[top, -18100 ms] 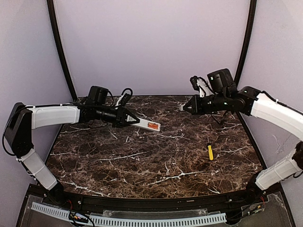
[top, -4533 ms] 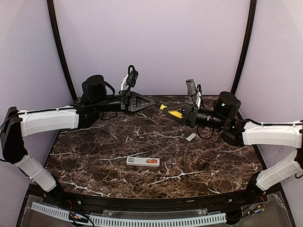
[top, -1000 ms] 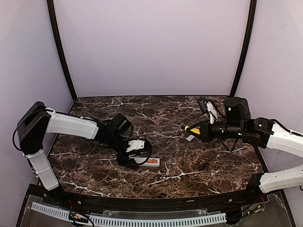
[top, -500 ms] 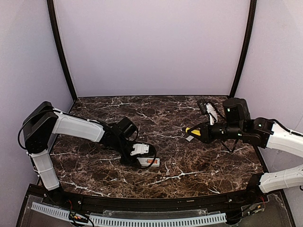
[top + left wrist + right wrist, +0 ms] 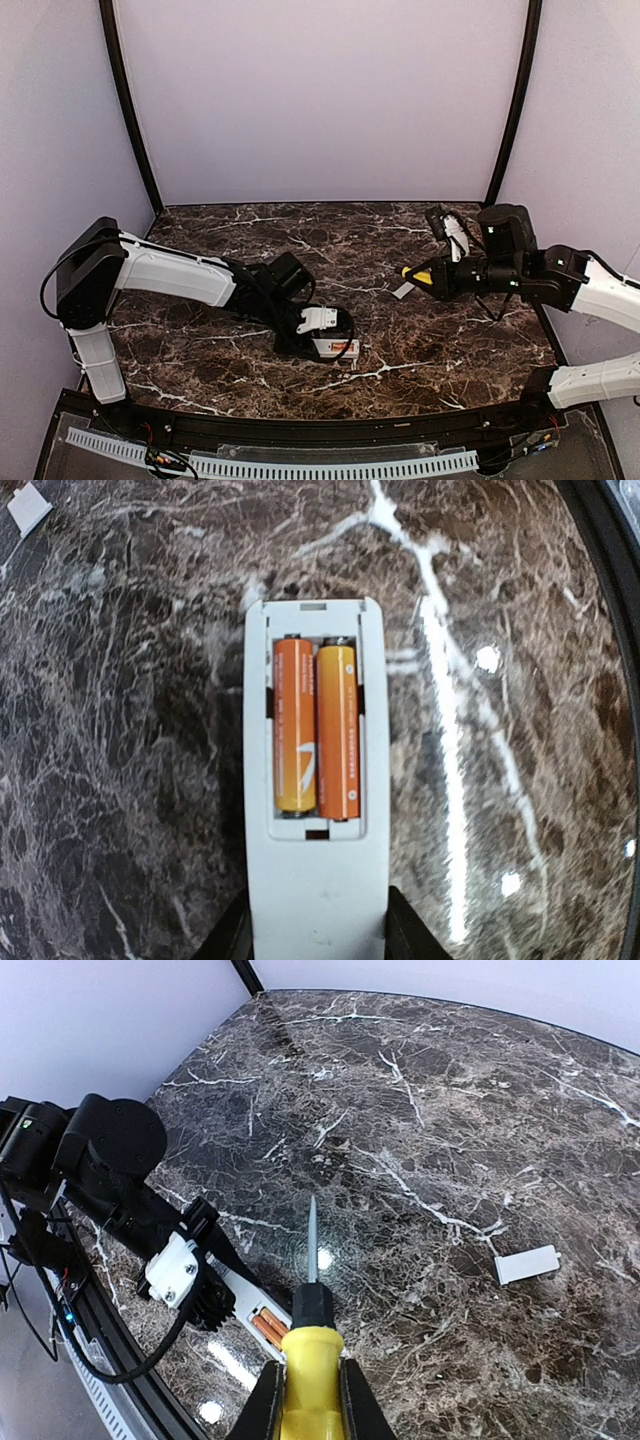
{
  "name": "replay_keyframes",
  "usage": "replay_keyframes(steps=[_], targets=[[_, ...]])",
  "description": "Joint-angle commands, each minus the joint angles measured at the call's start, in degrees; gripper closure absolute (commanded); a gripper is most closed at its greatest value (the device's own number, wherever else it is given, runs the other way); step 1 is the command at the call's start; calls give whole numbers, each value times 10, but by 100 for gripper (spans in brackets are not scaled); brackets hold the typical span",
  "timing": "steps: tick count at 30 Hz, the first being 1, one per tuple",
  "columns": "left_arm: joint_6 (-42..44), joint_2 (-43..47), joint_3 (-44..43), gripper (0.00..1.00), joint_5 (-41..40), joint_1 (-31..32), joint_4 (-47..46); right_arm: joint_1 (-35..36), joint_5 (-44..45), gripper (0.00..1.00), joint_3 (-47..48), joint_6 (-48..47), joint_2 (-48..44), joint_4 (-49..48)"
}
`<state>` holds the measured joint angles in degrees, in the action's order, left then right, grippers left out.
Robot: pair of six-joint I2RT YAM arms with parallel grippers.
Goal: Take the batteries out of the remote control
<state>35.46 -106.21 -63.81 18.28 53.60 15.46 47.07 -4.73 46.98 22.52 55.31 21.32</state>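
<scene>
Two batteries (image 5: 318,730) lie lengthwise in the remote control (image 5: 315,900), bay up. My left tool (image 5: 315,945) pinches its end; my right tool (image 5: 308,1400) clamps the screwdriver (image 5: 310,1350), tip aimed left past it, well apart.

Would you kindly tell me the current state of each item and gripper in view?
Remote control: lying back up, battery bay open.
Batteries: both seated side by side in the bay.
Cover piece: off the remote, flat on the table.
Screwdriver: held off the table, tip pointing left.
Left gripper: jaws shut on the remote control's end.
Right gripper: jaws shut on the screwdriver handle.
</scene>
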Motion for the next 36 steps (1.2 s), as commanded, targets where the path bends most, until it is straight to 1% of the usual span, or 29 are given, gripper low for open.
replay_keyframes(steps=[1, 4, 9, 15, 20, 22, 23, 26, 29, 30, 32, 34, 36], targets=[[-91, -2, -32, 80, 2, 31, 0, -6, 32, 100, 21, 3, -23, 40], [-153, -8, -38, 82, -3, 58, -13, -6, 36, 100, 18, 11, -37, 51], [-218, -30, -43, 83, -19, 102, -46, -8, 38, 100, 16, 21, -47, 66], [-259, -55, -49, 88, -36, 134, -79, -8, 41, 100, 24, 23, -47, 88], [-278, -71, -52, 87, -53, 142, -98, -8, 45, 100, 34, 26, -44, 104], [-285, -72, -45, 82, -50, 143, -112, -8, 45, 100, 37, 27, -42, 108], [-286, -72, -43, 76, -50, 143, -117, -8, 45, 100, 39, 27, -41, 110], [-284, -72, -35, 67, -48, 144, -133, -8, 51, 100, 47, 27, -39, 118], [-278, -71, -35, 53, -49, 145, -141, -9, 62, 100, 56, 27, -36, 123], [-273, -69, -35, 51, -49, 146, -142, -9, 63, 100, 58, 26, -35, 124], [-270, -64, -34, 43, -49, 146, -147, -9, 64, 100, 64, 25, -32, 127], [-267, -60, -33, 18, -48, 146, -151, -9, 65, 100, 69, 25, -30, 130], [-266, -56, -33, 5, -45, 146, -152, -9, 66, 100, 72, 24, -28, 132]])
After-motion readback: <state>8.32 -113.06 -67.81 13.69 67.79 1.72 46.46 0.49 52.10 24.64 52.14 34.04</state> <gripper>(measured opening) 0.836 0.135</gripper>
